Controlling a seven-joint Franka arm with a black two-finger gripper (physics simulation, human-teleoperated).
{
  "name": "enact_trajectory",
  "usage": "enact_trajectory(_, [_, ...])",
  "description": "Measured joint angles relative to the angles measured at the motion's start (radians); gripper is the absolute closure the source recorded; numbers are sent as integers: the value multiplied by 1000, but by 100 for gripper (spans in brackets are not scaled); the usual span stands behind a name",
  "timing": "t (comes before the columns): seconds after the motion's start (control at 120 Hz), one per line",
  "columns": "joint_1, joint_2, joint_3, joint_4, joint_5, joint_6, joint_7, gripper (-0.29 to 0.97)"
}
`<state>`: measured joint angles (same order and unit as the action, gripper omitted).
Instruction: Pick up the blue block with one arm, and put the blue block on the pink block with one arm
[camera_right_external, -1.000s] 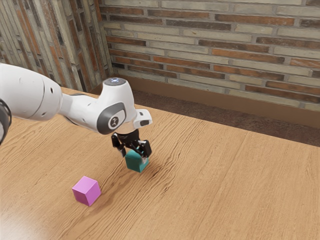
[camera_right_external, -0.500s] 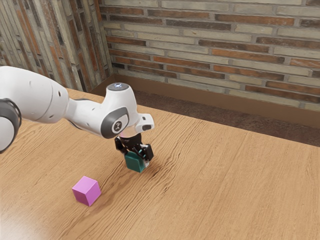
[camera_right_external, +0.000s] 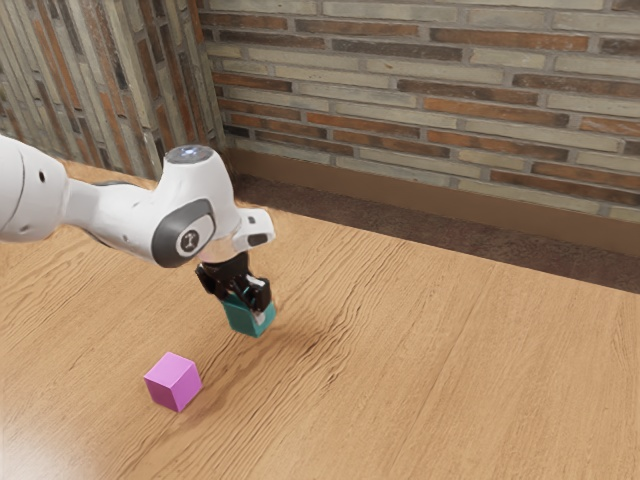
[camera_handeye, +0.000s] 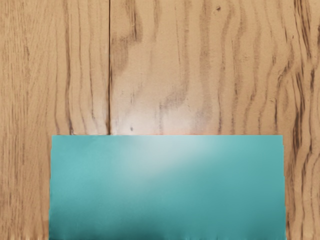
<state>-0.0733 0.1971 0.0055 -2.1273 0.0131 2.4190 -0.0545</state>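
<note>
A teal-blue block (camera_right_external: 249, 317) hangs above the wooden table (camera_right_external: 450, 370), with my black gripper (camera_right_external: 240, 298) shut on it from two sides. Its shadow lies on the wood further toward the exterior view's right. In the wrist view the same block (camera_handeye: 167, 187) shows as a broad teal face right under my hand, with table grain beyond it. The pink block (camera_right_external: 173, 381) rests on the table, below the held block and toward the exterior view's left, apart from my gripper.
A brick wall (camera_right_external: 420, 90) runs behind the table, past a dark strip of floor. The table stretches wide toward the exterior view's right.
My gripper has closed on the blue block, raised it off the table and carried it toward the exterior view's left, nearer the pink block. The pink block has not moved.
</note>
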Motion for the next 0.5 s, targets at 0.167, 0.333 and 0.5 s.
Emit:
enact_trajectory(0.167, [40,-251,5,-256,10,-3,-55,38])
enact_trajectory(0.333, [103,-351,4,-344,28,-7,-100,38])
enact_trajectory(0.5, [139,-427,4,-439,37,-9,-135,39])
